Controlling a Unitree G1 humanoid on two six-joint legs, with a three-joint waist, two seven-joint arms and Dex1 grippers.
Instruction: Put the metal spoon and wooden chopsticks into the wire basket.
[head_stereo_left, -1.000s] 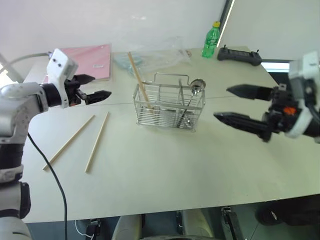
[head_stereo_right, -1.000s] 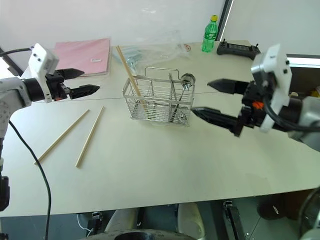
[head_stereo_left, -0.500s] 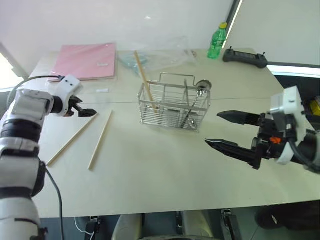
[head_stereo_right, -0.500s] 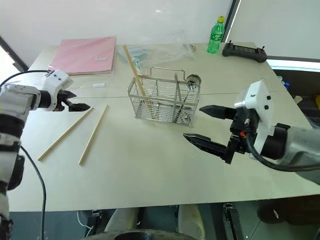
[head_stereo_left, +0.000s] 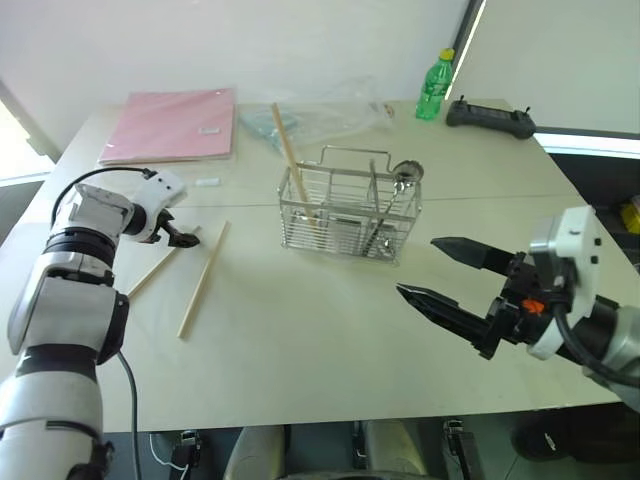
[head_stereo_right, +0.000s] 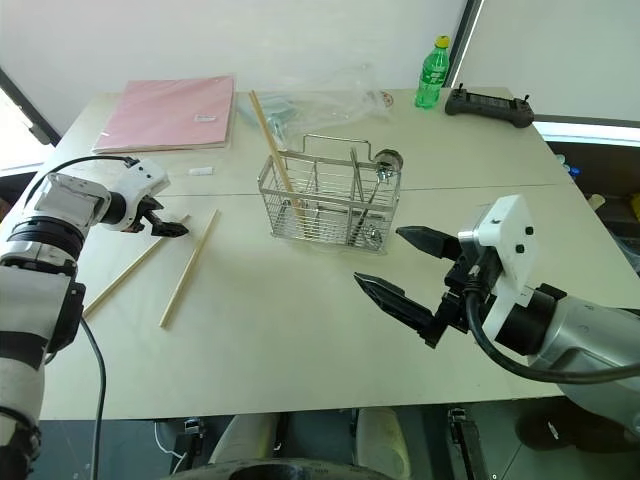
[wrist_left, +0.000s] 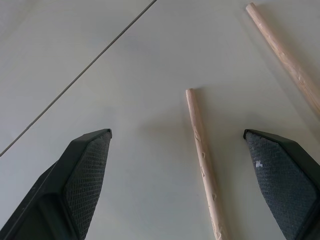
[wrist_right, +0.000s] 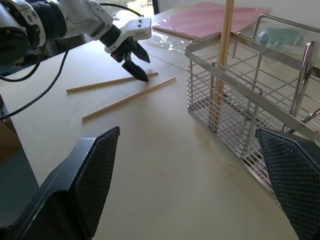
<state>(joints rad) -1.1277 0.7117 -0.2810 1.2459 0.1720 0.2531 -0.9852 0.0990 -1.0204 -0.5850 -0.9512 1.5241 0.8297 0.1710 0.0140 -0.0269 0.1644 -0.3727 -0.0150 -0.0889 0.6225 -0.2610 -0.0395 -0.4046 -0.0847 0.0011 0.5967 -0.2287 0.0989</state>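
In the head views, the wire basket (head_stereo_left: 347, 213) is standing at upper centre of the pale surface (head_stereo_left: 320, 340), with one chopstick (head_stereo_left: 290, 160) leaning out of its left compartment and the metal spoon (head_stereo_left: 400, 173) sticking up at its right end. Two more wooden chopsticks (head_stereo_left: 203, 279) are lying loose at middle left of the frame. The left gripper (head_stereo_left: 185, 238) is pointing down at the far tip of the left-hand stick, its jaws spread. The right gripper (head_stereo_left: 440, 275) is hanging open at lower right of the frame, holding nothing.

In the left wrist view, one stick's end (wrist_left: 202, 150) is lying between the spread fingers (wrist_left: 82, 175), touching neither.

In the right wrist view, the basket (wrist_right: 250, 100) is sitting at upper right of the frame, and the left gripper (wrist_right: 135, 67) is hovering over the loose sticks (wrist_right: 127, 97).
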